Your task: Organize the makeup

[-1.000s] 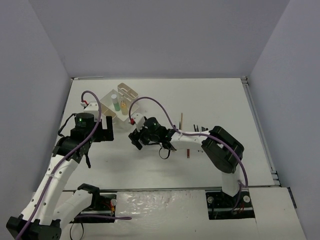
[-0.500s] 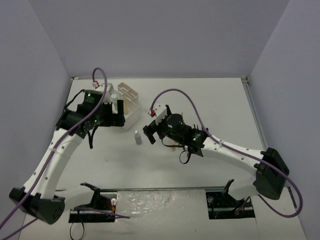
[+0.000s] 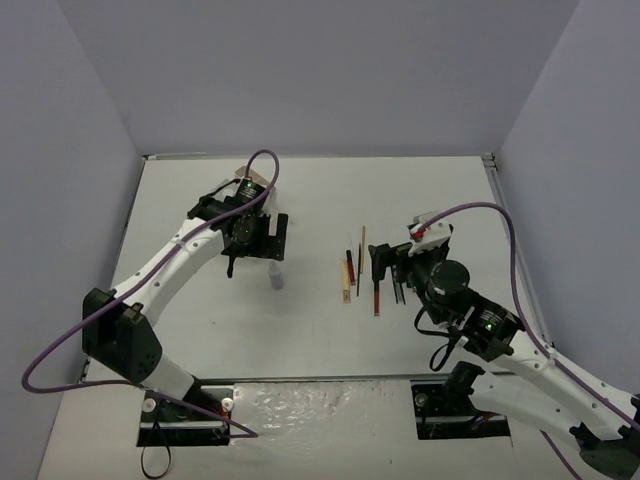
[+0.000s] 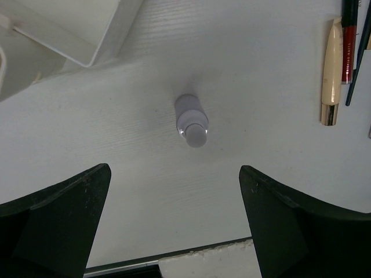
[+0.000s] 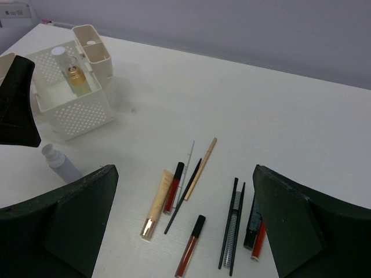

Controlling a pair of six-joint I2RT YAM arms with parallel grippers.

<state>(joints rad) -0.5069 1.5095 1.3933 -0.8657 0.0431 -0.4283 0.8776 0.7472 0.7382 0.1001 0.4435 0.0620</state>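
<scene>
Left end effector (image 4: 174, 170) spread wide and empty, grey-lilac bottle (image 4: 191, 120) standing on the bench (image 4: 272, 69) just ahead between its fingers; right end effector (image 5: 184, 171) spread too, empty, sticks (image 5: 190, 246) lying loose beneath it, white box (image 5: 75, 113) far left.
</scene>
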